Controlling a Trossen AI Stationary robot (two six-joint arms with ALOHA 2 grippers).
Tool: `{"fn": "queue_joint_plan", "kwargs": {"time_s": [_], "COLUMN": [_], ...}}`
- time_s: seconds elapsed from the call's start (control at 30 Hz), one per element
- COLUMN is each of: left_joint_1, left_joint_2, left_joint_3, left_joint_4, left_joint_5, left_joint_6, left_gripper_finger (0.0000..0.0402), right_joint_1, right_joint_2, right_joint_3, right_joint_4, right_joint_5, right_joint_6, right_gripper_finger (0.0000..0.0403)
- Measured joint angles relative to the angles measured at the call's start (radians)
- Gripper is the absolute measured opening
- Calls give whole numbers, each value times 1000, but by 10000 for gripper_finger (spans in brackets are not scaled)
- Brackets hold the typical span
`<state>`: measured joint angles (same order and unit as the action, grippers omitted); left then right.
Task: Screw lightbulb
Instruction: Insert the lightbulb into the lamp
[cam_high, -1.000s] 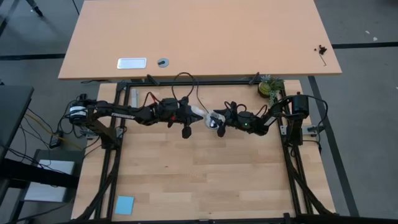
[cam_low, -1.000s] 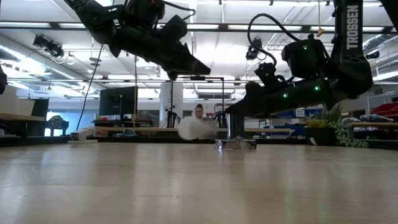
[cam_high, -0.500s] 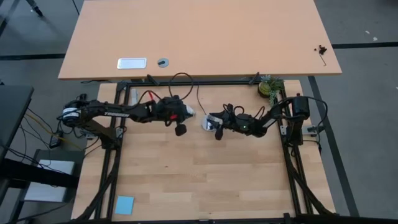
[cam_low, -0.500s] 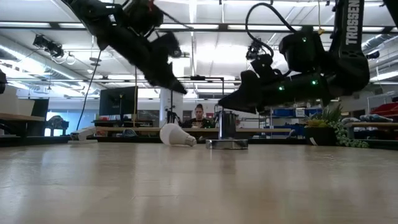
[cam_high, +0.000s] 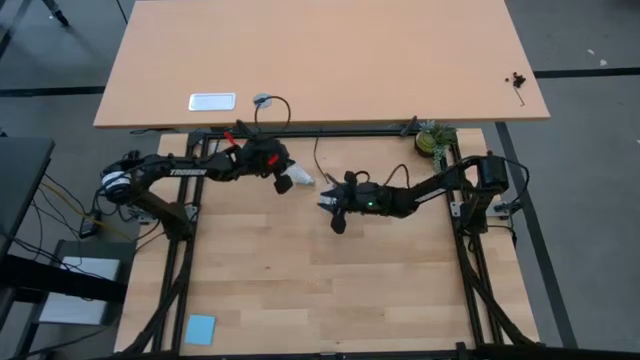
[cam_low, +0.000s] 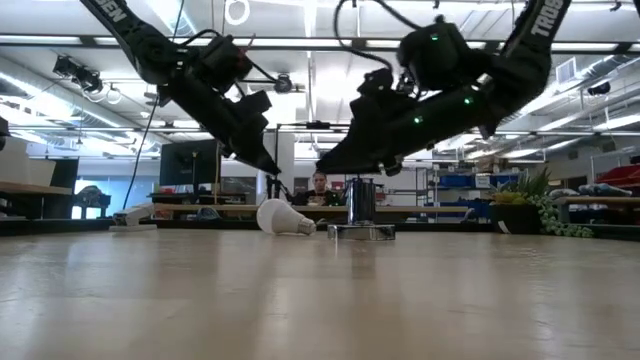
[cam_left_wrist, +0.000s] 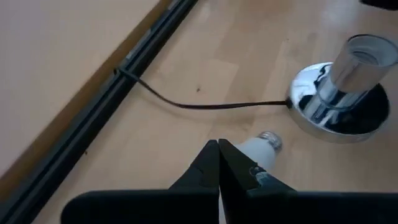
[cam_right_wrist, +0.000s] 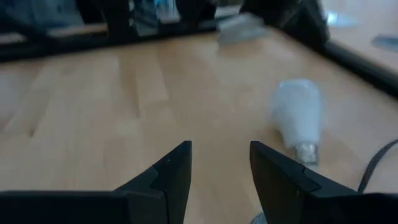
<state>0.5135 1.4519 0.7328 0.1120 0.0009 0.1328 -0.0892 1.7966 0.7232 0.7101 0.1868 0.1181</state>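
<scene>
White and pear-shaped, with a grey metal screw base, the lightbulb (cam_low: 283, 218) lies on its side on the pale wooden table (cam_high: 330, 280), free of both pincers, its base turned toward the round chrome socket disc with the upright sleeve (cam_left_wrist: 343, 93), which stands just beside it with a black cord (cam_left_wrist: 205, 104) trailing off. The left gripper (cam_left_wrist: 218, 163) hangs above the bulb with its two dark fingers pressed together on nothing, the bulb just past and below their tips. The right gripper (cam_right_wrist: 219, 168) hovers over the socket with its fingers parted and nothing between them; the bulb lies ahead of it, off to one side of the gap. By my reading the step in hand is picking up the bulb, with screwing not yet begun. The next move calls for one pincer to spread, come down around the white glass body, lift it upright with the thread pointing down, line it up over the sleeve, and then turn.
</scene>
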Motion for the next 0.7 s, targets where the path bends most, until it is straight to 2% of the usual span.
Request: {"fn": "queue_joint_plan", "kwargs": {"time_s": [0.17,0.43,0.53,0.7], "left_joint_1": [38,48,48,38], "left_joint_2": [12,98,131,147], "left_joint_3": [0,36,51,59], "left_joint_4": [19,-3,-18,-77], "left_joint_5": [59,76,78,84], "left_joint_6": [39,101,127,165], "left_gripper_finger": [0,0,0,0], "right_joint_1": [-34,-97,-115,-117], "right_joint_2": [0,-3,-2,0], "right_joint_3": [64,92,105,111], "right_joint_4": [-167,-191,-202,-208], "right_joint_5": [31,21,-11,-29], "right_joint_6": [56,69,64,44], "right_gripper_finger": [169,169,169,169]}}
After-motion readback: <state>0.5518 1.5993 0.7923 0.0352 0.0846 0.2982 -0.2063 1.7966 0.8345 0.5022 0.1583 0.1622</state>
